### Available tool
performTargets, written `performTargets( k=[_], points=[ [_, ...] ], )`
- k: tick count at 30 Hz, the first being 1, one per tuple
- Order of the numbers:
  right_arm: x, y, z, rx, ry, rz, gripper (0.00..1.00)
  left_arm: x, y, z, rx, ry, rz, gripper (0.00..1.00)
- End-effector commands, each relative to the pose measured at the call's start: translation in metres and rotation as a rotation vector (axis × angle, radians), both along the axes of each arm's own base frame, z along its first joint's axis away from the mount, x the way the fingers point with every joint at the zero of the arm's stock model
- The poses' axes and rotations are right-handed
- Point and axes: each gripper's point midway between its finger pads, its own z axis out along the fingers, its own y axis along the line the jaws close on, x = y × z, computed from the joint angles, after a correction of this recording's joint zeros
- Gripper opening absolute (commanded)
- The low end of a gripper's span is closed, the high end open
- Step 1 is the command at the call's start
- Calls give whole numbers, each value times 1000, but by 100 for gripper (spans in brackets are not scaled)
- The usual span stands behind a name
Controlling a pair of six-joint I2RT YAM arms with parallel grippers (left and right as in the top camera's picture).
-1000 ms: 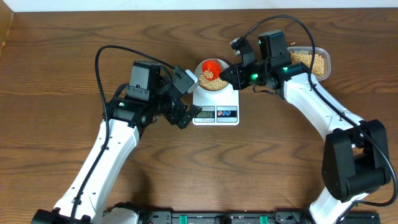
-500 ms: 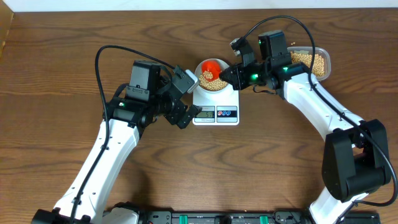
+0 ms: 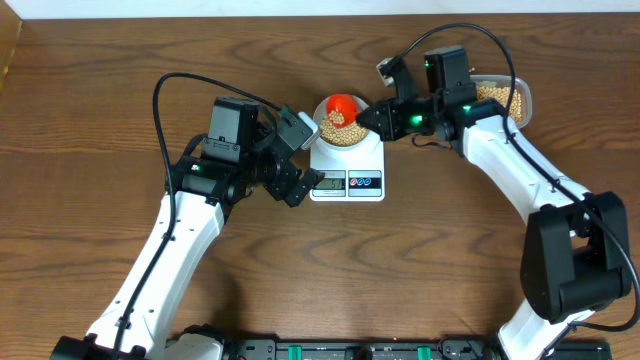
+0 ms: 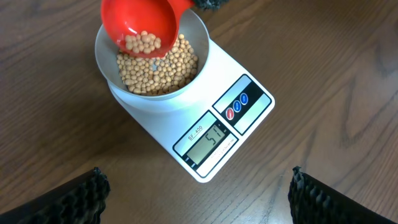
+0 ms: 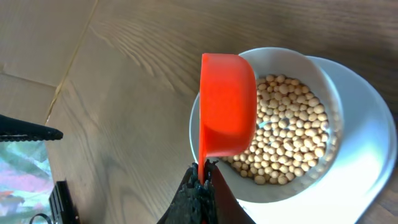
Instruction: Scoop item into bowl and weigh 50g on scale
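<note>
1. Overhead view: the right gripper (image 3: 372, 116) was clamped shut on the handle of a red scoop (image 3: 341, 105), whose cup lay just ahead of its fingertips.
2. The scoop was tilted above the bowl (image 5: 298, 65) and held a few beans (image 4: 158, 68); many more filled the bowl beneath it.
3. The bowl stood on the scale (image 4: 186, 118), directly ahead of and below the right gripper; the display appeared to read 51.
4. The left gripper (image 3: 306, 160) held nothing, its jaws spread wide, with the scale just ahead of them on the table (image 3: 100, 120).
5. A clear tub (image 3: 505, 97) of beans lay behind the right gripper.
</note>
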Motion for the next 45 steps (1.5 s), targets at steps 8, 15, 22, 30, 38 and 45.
performTargets(
  k=[8, 15, 22, 30, 38, 45],
  points=[
    [9, -25, -29, -201, -56, -43, 1, -2, -1, -3, 2, 3, -11, 95],
    [8, -34, -41, -298, -63, -61, 1, -2, -1, -3, 2, 3, -11, 95],
    [2, -21, -44, -360, -121, -4, 1, -2, -1, -3, 2, 3, -11, 95],
    [-7, -1, -48, -406, -147, 24, 1, -2, -1, -3, 2, 3, -11, 95],
    [-13, 10, -38, -266, -49, 0, 1, -2, -1, -3, 2, 3, -11, 95],
    [-7, 1, -27, -137, 39, -44, 1, -2, -1, -3, 2, 3, -11, 95]
  ],
)
